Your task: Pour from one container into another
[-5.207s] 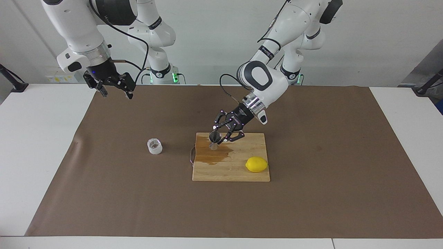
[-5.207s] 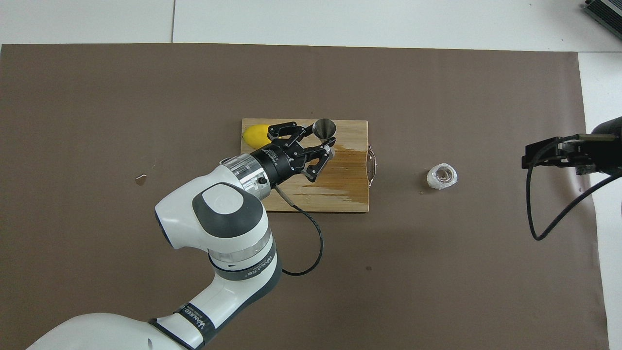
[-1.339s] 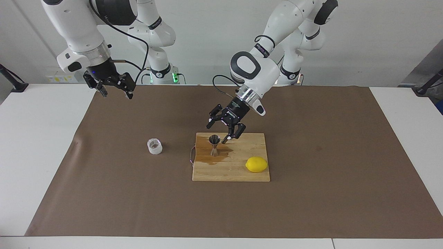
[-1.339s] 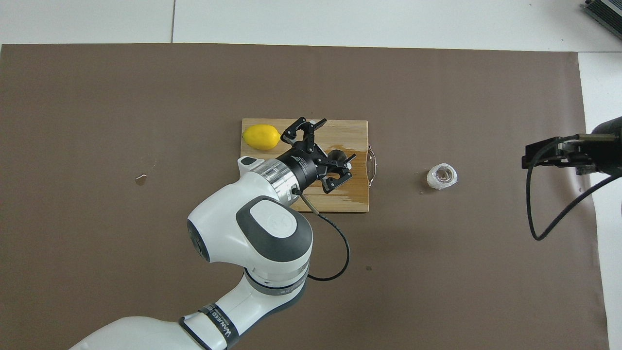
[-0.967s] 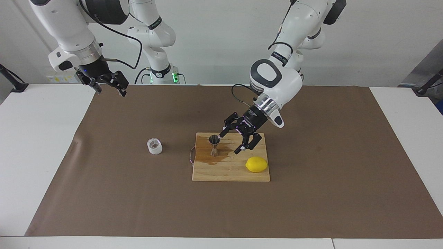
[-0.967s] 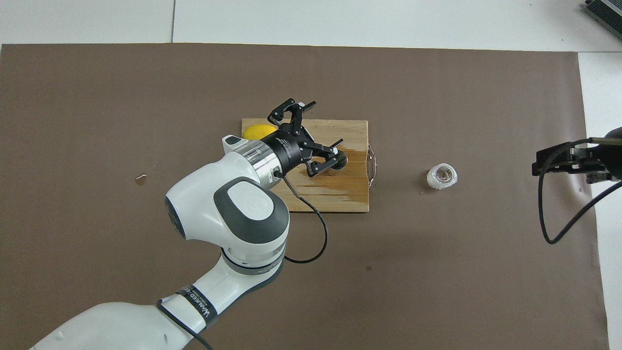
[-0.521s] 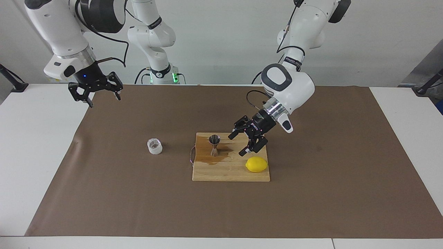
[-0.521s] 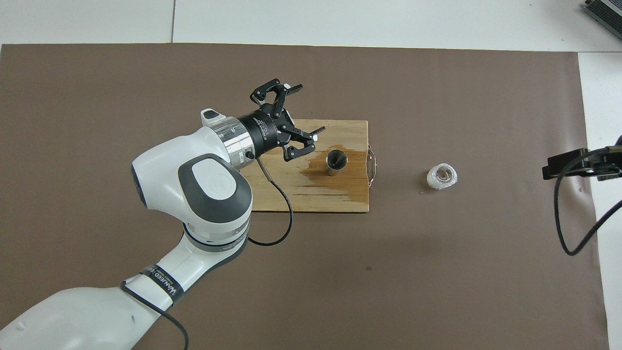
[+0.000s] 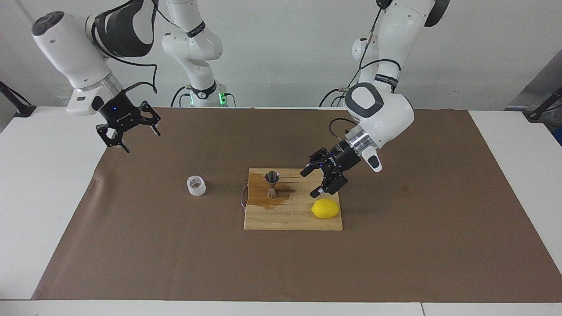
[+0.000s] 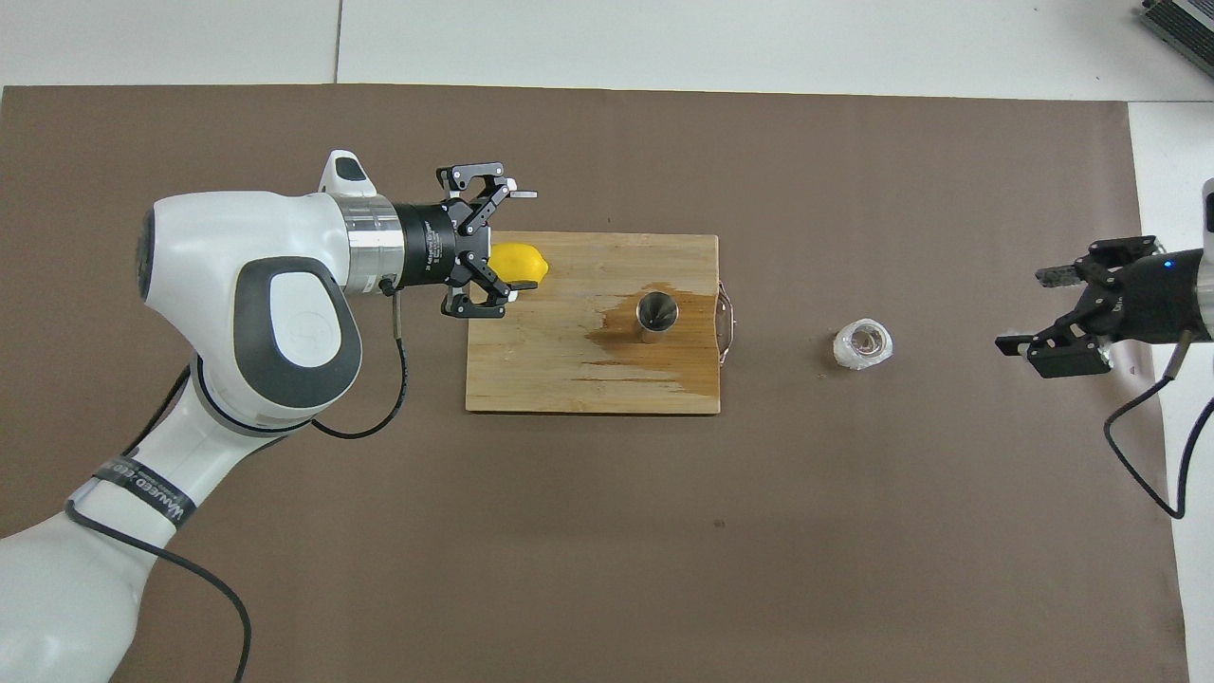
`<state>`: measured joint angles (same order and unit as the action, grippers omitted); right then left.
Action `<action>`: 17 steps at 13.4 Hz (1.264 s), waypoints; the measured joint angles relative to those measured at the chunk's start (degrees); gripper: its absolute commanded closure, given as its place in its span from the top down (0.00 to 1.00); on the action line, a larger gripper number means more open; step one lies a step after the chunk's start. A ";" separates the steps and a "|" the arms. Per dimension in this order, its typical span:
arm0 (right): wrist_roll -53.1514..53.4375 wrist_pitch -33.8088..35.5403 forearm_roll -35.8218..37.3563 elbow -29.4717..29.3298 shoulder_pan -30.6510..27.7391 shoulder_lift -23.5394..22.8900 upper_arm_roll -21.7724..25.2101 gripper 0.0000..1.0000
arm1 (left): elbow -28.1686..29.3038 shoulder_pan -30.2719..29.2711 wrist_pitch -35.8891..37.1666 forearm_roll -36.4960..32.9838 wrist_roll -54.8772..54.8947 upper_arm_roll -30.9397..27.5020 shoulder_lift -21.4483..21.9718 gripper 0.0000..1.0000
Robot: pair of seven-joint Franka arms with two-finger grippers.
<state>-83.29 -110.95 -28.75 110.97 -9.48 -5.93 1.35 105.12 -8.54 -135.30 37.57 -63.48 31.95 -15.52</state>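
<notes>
The clear textured cup (image 9: 196,185) stands upright on the brown mat, toward the right arm's end; it also shows in the overhead view (image 10: 863,343). The steel jigger (image 9: 272,184) stands upright on the wooden cutting board (image 9: 290,219), in a wet brown stain (image 10: 616,332); from above, the jigger (image 10: 656,313) shows its open mouth. My left gripper (image 9: 309,184) is open and empty, raised over the board beside the lemon (image 9: 325,209), apart from the jigger. My right gripper (image 9: 142,141) is open and empty, up over the mat at the right arm's end, apart from the cup.
The lemon (image 10: 517,264) lies on the cutting board (image 10: 588,379) at its corner toward the left arm's end, partly under my left gripper (image 10: 517,247) from above. My right gripper (image 10: 1024,308) hangs near the mat's edge. The brown mat (image 9: 395,254) covers the table's middle.
My left gripper has let go of the jigger and drawn back toward the left arm's end, over the lemon. My right gripper has turned and come down toward the cup.
</notes>
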 measured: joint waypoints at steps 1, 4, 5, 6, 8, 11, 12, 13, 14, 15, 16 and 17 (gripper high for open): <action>-3.49 -0.11 -1.05 0.07 0.30 -1.97 -0.27 1.00 | -0.23 -0.19 1.19 -3.24 0.00 -0.01 0.61 1.00; -14.95 -2.03 -5.89 0.31 2.17 -6.21 -0.93 1.00 | -2.14 -1.98 6.41 -13.05 0.06 -0.25 2.06 1.00; -17.19 -2.76 -6.39 0.72 2.59 -6.99 -0.96 1.00 | -3.59 -2.56 8.49 -17.49 0.12 -0.34 2.23 1.00; -19.76 -2.86 -7.26 1.21 2.68 -7.58 -1.01 1.00 | -5.17 -2.82 10.38 -22.15 0.18 -0.43 2.26 1.00; -27.10 -2.91 -11.62 2.10 2.29 -9.68 -0.91 1.00 | -7.16 -2.94 13.14 -29.04 1.90 -0.61 2.29 1.00; -37.13 -3.54 -17.51 2.42 1.90 -14.83 -0.67 1.00 | -8.80 -2.98 19.05 -31.77 16.08 -3.26 2.38 1.00; -38.11 -3.66 -17.67 2.41 1.90 -15.58 -0.69 1.00 | -10.08 -3.02 21.52 -32.15 21.99 -4.66 2.44 1.00; -38.92 -3.67 -18.14 2.42 1.90 -16.08 -0.74 1.00 | -11.23 -3.07 23.54 -33.52 27.42 -5.81 2.56 1.00; -40.22 -3.67 -19.40 2.43 1.90 -16.52 -0.77 1.00 | -11.96 -3.10 25.18 -36.18 31.22 -6.31 2.67 1.00; -41.33 -3.67 -20.09 2.43 1.90 -16.83 -0.77 1.00 | -12.31 -3.06 26.45 -39.03 33.55 -6.26 2.77 1.00; -41.97 -3.67 -20.38 2.43 1.90 -16.99 -0.77 1.00 | -12.43 -2.98 27.29 -41.30 35.26 -6.07 2.89 1.00; -42.35 -3.67 -20.45 2.43 1.90 -17.04 -0.77 1.00 | -12.48 -2.95 28.04 -42.75 37.35 -5.95 3.14 1.00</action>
<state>-125.64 -114.62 -49.20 113.40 -7.59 -22.97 0.58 92.64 -11.49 -107.27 -5.17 -26.13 26.00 -12.37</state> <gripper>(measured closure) 0.000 0.000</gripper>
